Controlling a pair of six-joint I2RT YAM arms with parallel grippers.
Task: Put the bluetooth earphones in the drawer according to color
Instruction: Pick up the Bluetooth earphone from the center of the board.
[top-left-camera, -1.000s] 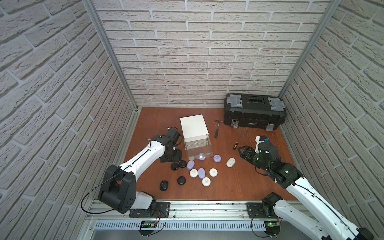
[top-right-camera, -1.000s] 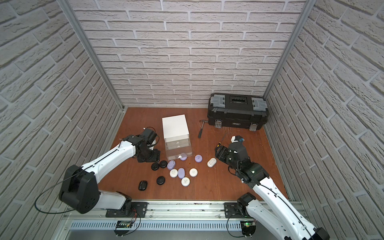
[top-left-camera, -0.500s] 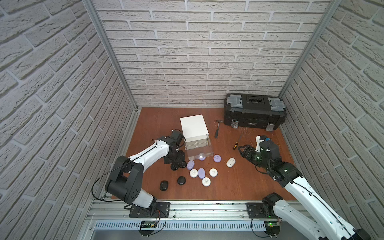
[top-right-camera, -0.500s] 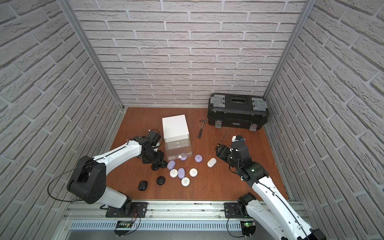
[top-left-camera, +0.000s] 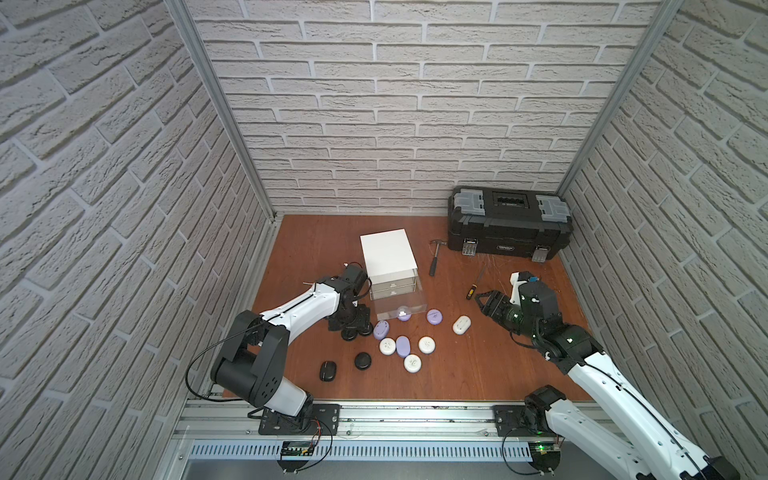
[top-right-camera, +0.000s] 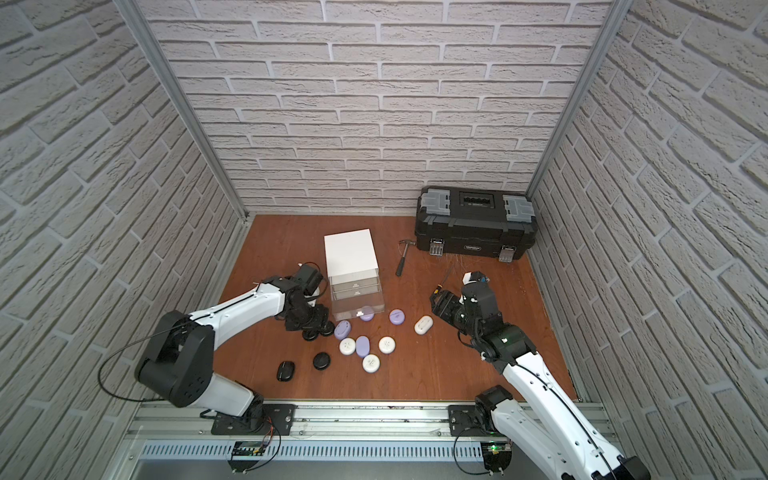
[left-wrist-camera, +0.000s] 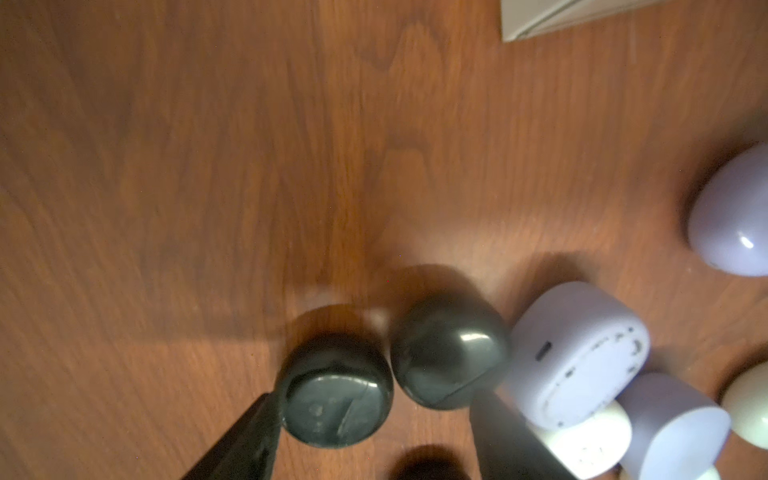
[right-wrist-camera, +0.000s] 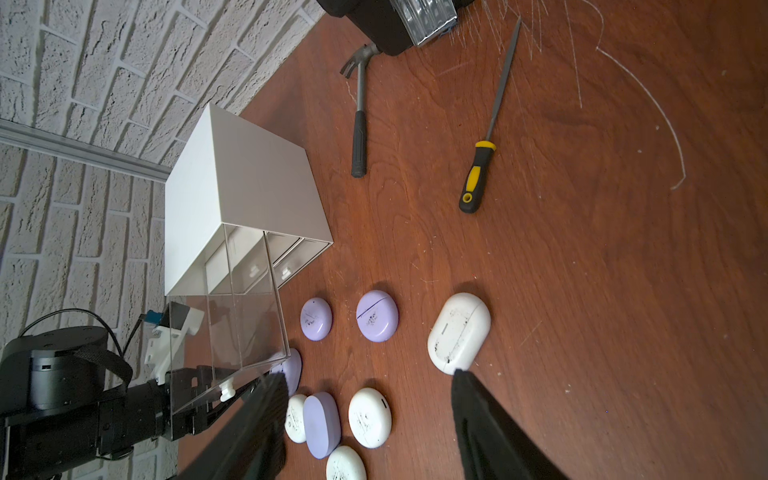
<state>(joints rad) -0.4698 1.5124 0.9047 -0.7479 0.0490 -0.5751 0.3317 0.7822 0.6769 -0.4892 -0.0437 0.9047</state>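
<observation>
In a top view, twelve earphone cases, four black, four lavender and four white, lie on the brown bench before one white drawer cabinet; brick walls enclose it. Left wrist view: the left claw is spread, with a black case between its fingers. Right wrist view: the right claw is released, and one clear drawer is pulled out.

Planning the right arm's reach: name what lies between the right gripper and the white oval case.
Only bare wooden tabletop lies between the right gripper and the white oval case; both top views show it.
</observation>
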